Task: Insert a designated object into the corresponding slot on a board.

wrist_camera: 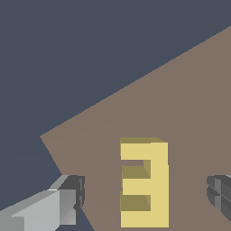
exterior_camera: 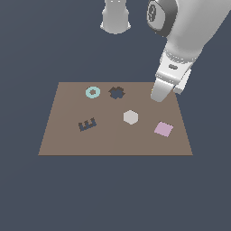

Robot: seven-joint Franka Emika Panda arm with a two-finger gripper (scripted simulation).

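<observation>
The yellow E-shaped block (wrist_camera: 145,182) lies flat on the brown board (wrist_camera: 180,113) near a board corner; it shows only in the wrist view. My gripper (wrist_camera: 144,194) is open, with one finger (wrist_camera: 67,198) on each side of the block and not touching it. In the exterior view the gripper (exterior_camera: 159,95) is low over the board's far corner on the exterior view's right and hides the block. The dark grey E-shaped slot (exterior_camera: 87,124) is on the board (exterior_camera: 113,144) toward the exterior view's left, empty.
On the board are a teal ring (exterior_camera: 93,92), a dark gear-shaped recess (exterior_camera: 117,92), a white hexagon (exterior_camera: 131,117) and a pink square (exterior_camera: 163,129). The robot base (exterior_camera: 116,18) stands beyond the board's far edge.
</observation>
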